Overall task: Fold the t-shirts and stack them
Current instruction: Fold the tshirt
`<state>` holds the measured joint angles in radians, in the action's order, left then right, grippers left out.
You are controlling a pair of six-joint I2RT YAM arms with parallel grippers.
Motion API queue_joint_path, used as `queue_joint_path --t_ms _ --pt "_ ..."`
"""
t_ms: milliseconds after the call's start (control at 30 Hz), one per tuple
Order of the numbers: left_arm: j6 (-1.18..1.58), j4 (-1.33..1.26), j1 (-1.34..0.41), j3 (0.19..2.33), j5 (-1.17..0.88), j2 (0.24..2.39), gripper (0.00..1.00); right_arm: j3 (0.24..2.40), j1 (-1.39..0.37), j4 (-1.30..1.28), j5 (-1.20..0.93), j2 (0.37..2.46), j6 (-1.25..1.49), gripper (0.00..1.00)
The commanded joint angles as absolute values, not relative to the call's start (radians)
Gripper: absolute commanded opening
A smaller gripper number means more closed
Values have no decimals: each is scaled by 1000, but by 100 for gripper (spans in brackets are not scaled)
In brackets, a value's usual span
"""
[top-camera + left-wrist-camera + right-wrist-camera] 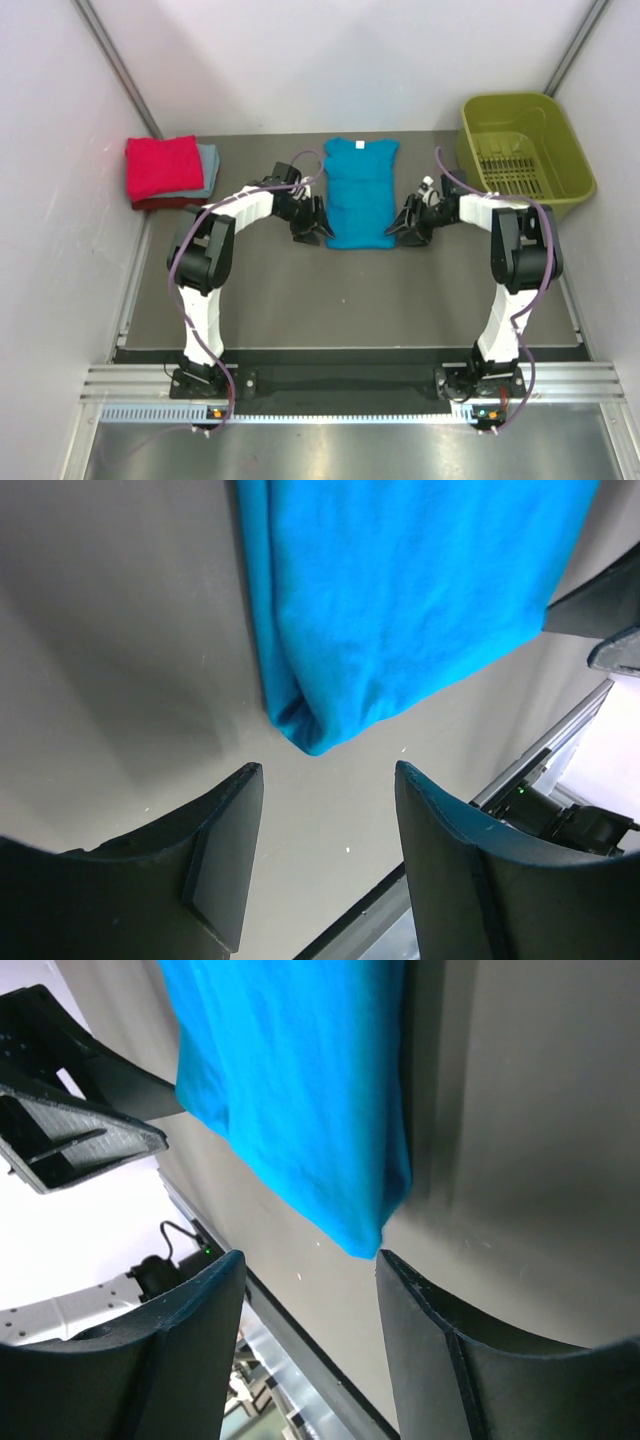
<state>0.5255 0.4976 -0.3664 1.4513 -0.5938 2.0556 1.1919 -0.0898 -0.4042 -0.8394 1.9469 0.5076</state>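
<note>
A bright teal-blue t-shirt (360, 192) lies flat in the middle of the table, sides folded in, collar at the far end. My left gripper (313, 234) is open and empty just off its near left corner (310, 735). My right gripper (398, 232) is open and empty just off its near right corner (365, 1235). A folded red shirt (163, 167) lies on a pale grey-blue one (207, 168) at the far left.
An olive-green plastic basket (526, 150) stands at the far right. White walls close in the table on the left, back and right. The table's near edge with its metal rail (350, 385) runs behind both arm bases.
</note>
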Motion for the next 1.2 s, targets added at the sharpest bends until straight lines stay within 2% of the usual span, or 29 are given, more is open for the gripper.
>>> queue_joint_path --t_ms 0,200,467,867,1033,1133,1167 --pt "548 469 -365 1440 -604 2062 60 1171 -72 -437 -845 1873 465 56" --pt "578 451 -365 1436 -623 2091 58 1126 -69 -436 -830 1861 448 56" --pt "606 425 -367 1431 -632 2132 47 1133 -81 -345 -805 1950 491 56" --pt "618 416 -367 1424 -624 2143 46 1143 -132 -244 -799 2017 568 56" --pt "630 402 -367 1428 -627 2164 43 1172 -158 -239 -798 2042 581 55" --pt "638 391 -368 1430 -638 2172 36 1184 -170 -229 -795 2059 594 50" --pt "641 391 -368 1428 -640 2174 33 1189 -178 -236 -792 2060 591 44"
